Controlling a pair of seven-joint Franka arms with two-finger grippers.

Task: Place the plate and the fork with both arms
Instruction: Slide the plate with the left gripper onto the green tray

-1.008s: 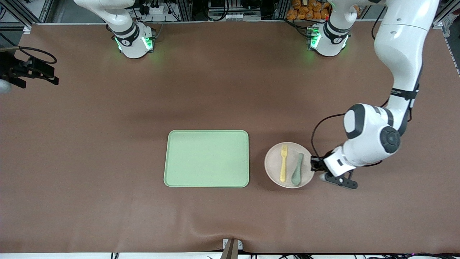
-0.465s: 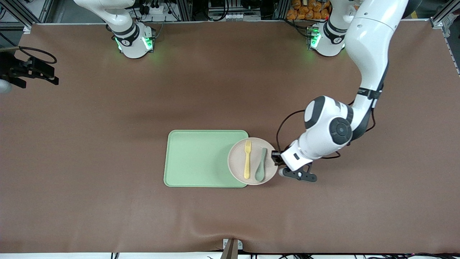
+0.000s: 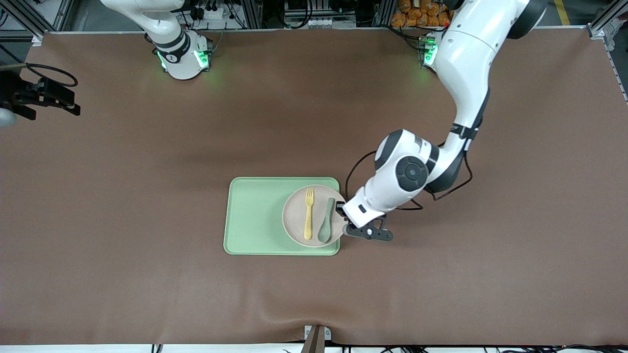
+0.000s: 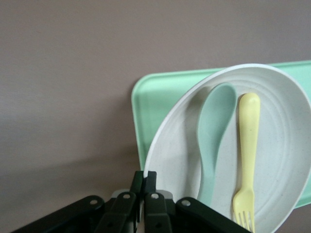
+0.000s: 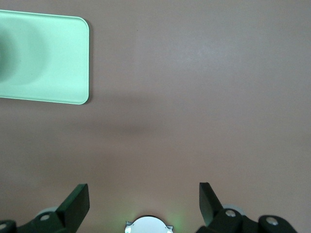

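Observation:
The pale beige-pink plate (image 3: 294,218) is over the green tray's (image 3: 255,215) end toward the left arm. The yellow fork (image 3: 308,214) and a teal spoon (image 3: 326,226) lie on it. My left gripper (image 3: 340,214) is shut on the plate's rim at the edge toward the left arm. In the left wrist view the gripper (image 4: 144,180) pinches the plate (image 4: 272,160), with the fork (image 4: 246,145) and spoon (image 4: 214,131) on it. My right gripper (image 5: 141,201) is open and empty, held high at the right arm's end of the table.
The brown table mat (image 3: 147,147) covers the whole table. The tray (image 5: 43,56) shows in the right wrist view. A post stands at the middle of the table edge.
My left gripper has carried the plate with fork and spoon from the mat beside the tray to over the tray's end. The right arm has not moved.

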